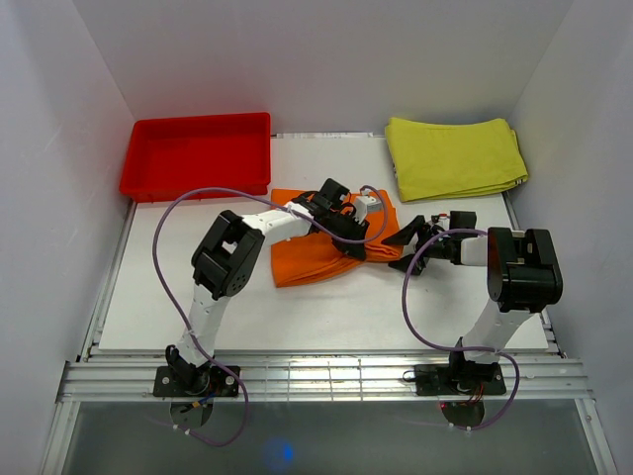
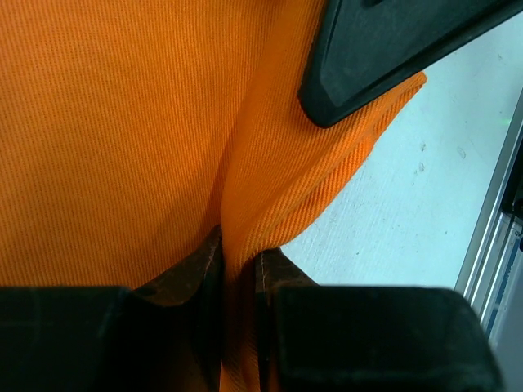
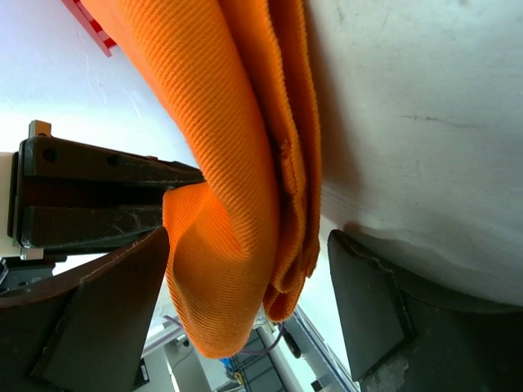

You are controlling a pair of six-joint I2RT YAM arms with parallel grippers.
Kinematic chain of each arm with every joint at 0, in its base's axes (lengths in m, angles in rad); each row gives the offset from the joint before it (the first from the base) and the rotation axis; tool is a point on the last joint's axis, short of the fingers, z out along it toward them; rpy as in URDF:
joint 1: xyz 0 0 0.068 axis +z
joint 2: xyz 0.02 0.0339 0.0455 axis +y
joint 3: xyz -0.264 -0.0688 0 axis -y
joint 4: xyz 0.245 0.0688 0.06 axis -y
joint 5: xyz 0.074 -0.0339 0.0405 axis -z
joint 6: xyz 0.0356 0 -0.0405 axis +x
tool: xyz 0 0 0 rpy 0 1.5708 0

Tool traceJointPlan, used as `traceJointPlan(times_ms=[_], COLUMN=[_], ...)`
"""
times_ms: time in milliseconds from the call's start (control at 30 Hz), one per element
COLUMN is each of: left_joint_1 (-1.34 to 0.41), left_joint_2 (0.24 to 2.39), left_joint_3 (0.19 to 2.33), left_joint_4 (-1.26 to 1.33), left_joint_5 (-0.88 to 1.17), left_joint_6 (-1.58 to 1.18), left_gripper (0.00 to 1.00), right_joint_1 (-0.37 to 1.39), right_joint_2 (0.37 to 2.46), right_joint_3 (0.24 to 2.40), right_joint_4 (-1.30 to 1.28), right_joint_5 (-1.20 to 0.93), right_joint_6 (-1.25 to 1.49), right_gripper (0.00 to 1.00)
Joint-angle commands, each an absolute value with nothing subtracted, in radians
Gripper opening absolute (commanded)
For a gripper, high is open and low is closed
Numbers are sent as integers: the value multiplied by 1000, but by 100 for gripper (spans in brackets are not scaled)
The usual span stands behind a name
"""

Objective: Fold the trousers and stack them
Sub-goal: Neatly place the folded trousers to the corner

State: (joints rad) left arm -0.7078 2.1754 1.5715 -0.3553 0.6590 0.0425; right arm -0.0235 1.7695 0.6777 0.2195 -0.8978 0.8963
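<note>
1. The trousers (image 1: 307, 259) lie folded in the middle of the table (image 1: 297, 317). Their long axis runs left to right, with the right end angled a little toward the far side.
2. The left gripper (image 2: 239, 245) is nearly closed and pinches a fold at the trousers' right end, with cloth squeezed between its 2 fingers.
3. The right gripper (image 1: 407, 243) stands wide, with 1 finger on each side of that same bunched end. The cloth sits in the gap unclamped, so this gripper has hold of nothing.
4. What the next move turns on is that the right end of the trousers lies directly between the right gripper's fingers. The 2 grippers are just beside each other there, and the rest of the cloth stretches away left under the left arm.
5. The right arm looks best placed to take that end, and closing there would probably catch several layers.
6. There is bare table on the near side and to the left. The yellow-green cloth (image 1: 455, 156) lies at the far right and the red tray (image 1: 196, 186) at the far left, both close to the trousers' far corners.
</note>
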Motion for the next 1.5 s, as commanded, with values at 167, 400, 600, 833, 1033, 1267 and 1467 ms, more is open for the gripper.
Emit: traceJointPlan(times_ms=[167,400,600,833,1033,1267,1467], left_joint_1=[-699,-699,-651,-413,-214,-187,-187], left_joint_2=[2181,2163,2005,1645,1511,1545,1638], left_joint_3=[1612,1611,1542,1292,1108,982,977], left_joint_4=[-350,-370,-414,-575,-666,-580,-497], left_joint_5=[692,701,690,583,543,485,436], left_joint_6=[26,23,-78,-254,-386,-460,-475], left_gripper=[0,10,69,98,98,86,75], right_joint_1=[-14,-12,-12,-8,0,57,66], right_joint_2=[1813,1856,1813,1721,1631,1560,1540], right_joint_3=[681,732,778,729,695,684,695], right_joint_4=[196,209,141,101,69,-30,-86], right_joint_5=[-795,-801,-798,-785,-759,-701,-658], right_joint_6=[937,907,810,727,642,497,425], right_gripper=[76,9,8,8,8,8,8])
